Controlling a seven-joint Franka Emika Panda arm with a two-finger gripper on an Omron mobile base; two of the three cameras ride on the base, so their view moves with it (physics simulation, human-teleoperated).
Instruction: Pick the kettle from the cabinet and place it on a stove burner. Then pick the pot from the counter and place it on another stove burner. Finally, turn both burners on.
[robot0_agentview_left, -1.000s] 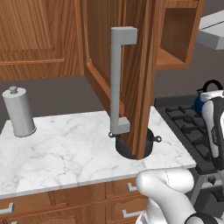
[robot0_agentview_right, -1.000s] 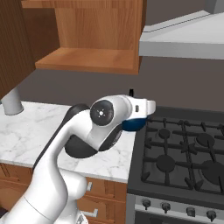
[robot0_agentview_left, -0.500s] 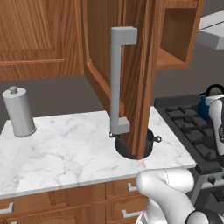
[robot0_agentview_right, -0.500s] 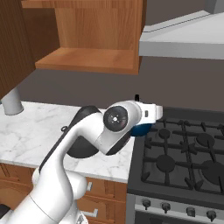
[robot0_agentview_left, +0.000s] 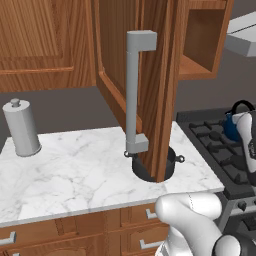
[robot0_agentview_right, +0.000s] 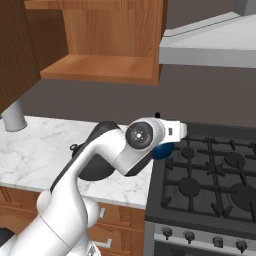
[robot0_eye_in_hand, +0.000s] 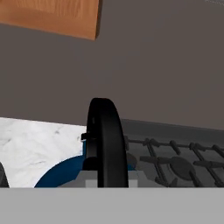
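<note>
My gripper (robot0_eye_in_hand: 106, 178) stays clamped on the glossy blue kettle's (robot0_agentview_left: 233, 126) black handle; released off-centre, it tips at the grate's (robot0_agentview_right: 210, 175) nine o'clock edge.

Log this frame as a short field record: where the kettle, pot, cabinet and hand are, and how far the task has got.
kettle: blue kettle held by its black arched handle, above the cooktop's left edge
hand: hand shut on the kettle's handle
pot: dark pot on the counter, partly hidden behind the open cabinet door
cabinet: cabinet open, its shelf bare
stove burners: stove burners all free of cookware
other: grey canister at the counter's left end
stage: kettle out of the cabinet, not yet set down
</note>
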